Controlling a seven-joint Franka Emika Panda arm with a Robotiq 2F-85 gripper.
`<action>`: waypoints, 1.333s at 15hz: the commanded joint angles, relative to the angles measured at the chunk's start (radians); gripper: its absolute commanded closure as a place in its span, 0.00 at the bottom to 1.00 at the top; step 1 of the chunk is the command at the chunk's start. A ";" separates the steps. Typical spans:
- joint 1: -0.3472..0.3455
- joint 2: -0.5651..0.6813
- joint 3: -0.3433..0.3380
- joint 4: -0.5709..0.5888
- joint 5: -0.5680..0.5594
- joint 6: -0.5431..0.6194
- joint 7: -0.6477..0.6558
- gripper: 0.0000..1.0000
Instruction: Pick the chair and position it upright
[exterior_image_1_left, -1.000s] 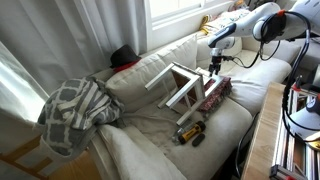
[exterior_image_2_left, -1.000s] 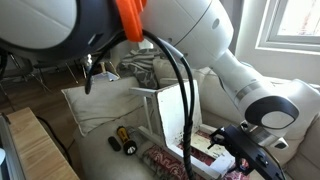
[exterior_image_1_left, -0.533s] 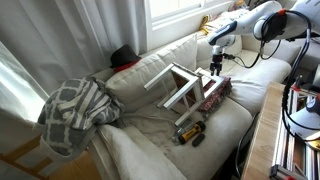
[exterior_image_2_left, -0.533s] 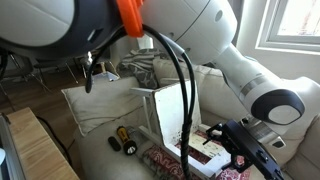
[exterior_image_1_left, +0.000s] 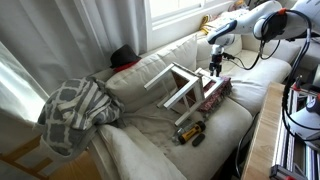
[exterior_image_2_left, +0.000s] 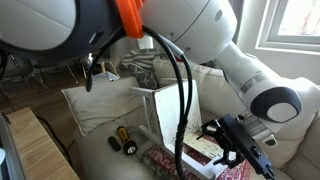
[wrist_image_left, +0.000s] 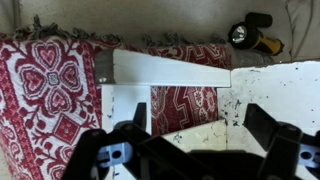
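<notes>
Chair position: the small white wooden chair with a flat seat and open-frame back (exterior_image_1_left: 163, 75) lay tipped on its back on the beige fabric sofa (exterior_image_1_left: 150, 140), partly resting against a red-and-white patterned cushion (wrist_image_left: 45, 80); not upright.
Gripper state: the black two-finger Robotiq gripper (wrist_image_left: 200, 125) was spread wide with nothing between the pads. The wrist view showed one fingertip (wrist_image_left: 140, 115) beside a white upright and the other off toward the seat panel.
Gripper position: in both exterior views it hung just above the chair's far end (exterior_image_2_left: 237, 143), near but apparently not touching.
Step in hand (judged): lining up to grasp a frame member.
Grasp target: the straight white rail (wrist_image_left: 165, 68) crossing the wrist view looked like the cleanest hold, being narrow, flat-sided and open on both sides.
Advice: centre the rail between the fingers before closing. Keep the fingertips clear of the cushion fringe so that no fabric is pinched.
Lift plan: grip firmly, raise, then rotate so that all four legs point down.
Risk: an off-centre hold could let the chair swing. A yellow-and-black torch (wrist_image_left: 250, 37) lay nearby on the sofa, so set the chair down away from it.
</notes>
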 joint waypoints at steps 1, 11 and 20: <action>-0.021 0.004 -0.005 0.008 -0.004 0.067 0.040 0.00; -0.018 0.002 -0.011 -0.099 -0.021 0.373 0.122 0.00; -0.012 0.003 -0.016 -0.142 -0.047 0.383 0.120 0.35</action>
